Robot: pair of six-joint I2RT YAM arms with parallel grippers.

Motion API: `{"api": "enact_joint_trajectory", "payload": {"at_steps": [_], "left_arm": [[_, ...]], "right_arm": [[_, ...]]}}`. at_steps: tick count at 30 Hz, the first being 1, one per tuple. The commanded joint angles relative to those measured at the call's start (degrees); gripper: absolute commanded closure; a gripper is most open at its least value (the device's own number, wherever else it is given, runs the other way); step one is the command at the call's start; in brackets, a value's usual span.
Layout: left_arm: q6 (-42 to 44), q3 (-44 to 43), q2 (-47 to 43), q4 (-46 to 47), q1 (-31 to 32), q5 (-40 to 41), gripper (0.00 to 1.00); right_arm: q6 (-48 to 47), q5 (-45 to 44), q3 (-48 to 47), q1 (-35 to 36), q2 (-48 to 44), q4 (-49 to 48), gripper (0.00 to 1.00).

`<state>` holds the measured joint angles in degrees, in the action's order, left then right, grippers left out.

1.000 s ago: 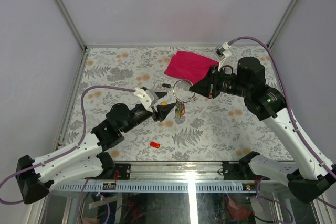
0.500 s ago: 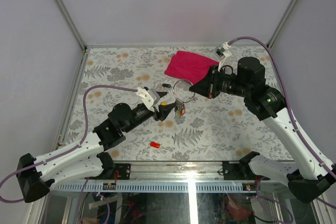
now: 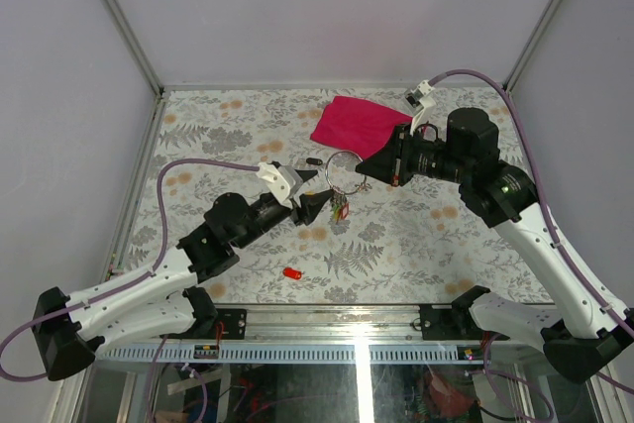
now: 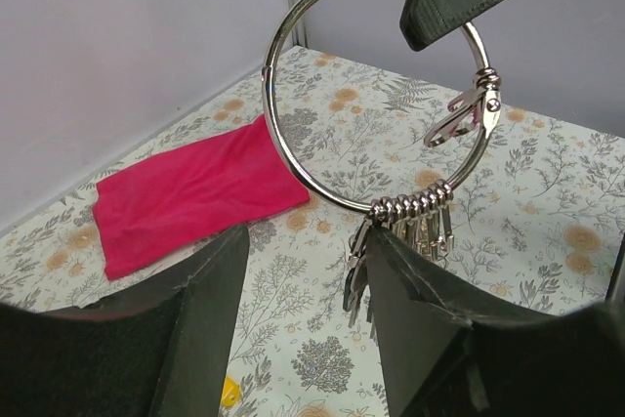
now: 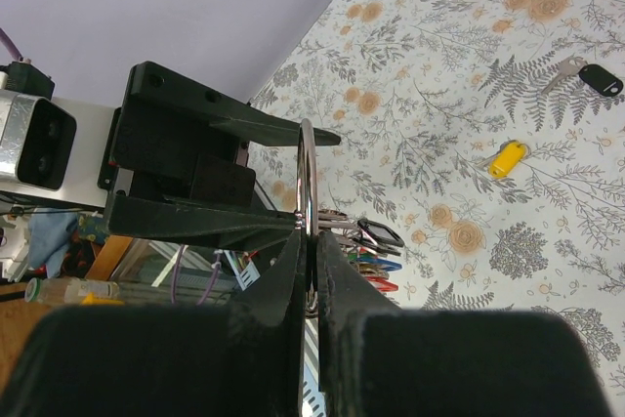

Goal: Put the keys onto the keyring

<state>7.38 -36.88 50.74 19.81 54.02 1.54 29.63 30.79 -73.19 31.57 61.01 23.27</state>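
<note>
Several keys [image 4: 410, 231] bunched on keyring [image 5: 307, 173]

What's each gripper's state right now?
Left gripper: open, nothing gripped.
Right gripper: closed, holding the keyring.
</note>
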Motion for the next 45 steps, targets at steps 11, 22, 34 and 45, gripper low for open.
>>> {"api": "enact_joint_trajectory", "payload": {"at_steps": [11, 22, 34, 45], "left_arm": [[0.5, -2.2, 0.7, 5.6, 0.6, -0.3, 0.59], [0.5, -2.7, -0.5, 2.5, 0.7, -2.6, 0.88], [5.4, -5.0, -1.9, -8.1, 0.7, -0.9, 1.00], [15.5, -10.8, -1.0, -22.9, 0.7, -0.1, 0.91]], "right_arm": [[1.1, 1.9, -0.1, 0.3, 0.0, -4.5, 1.00], [0.3, -0.4, -0.2, 0.3, -0.6, -3.5, 1.00], [-1.4, -3.0, -0.5, 0.3, -1.3, -1.4, 1.00], [-3.5, -4.5, -0.8, 0.3, -1.1, 0.8, 0.92]]}}
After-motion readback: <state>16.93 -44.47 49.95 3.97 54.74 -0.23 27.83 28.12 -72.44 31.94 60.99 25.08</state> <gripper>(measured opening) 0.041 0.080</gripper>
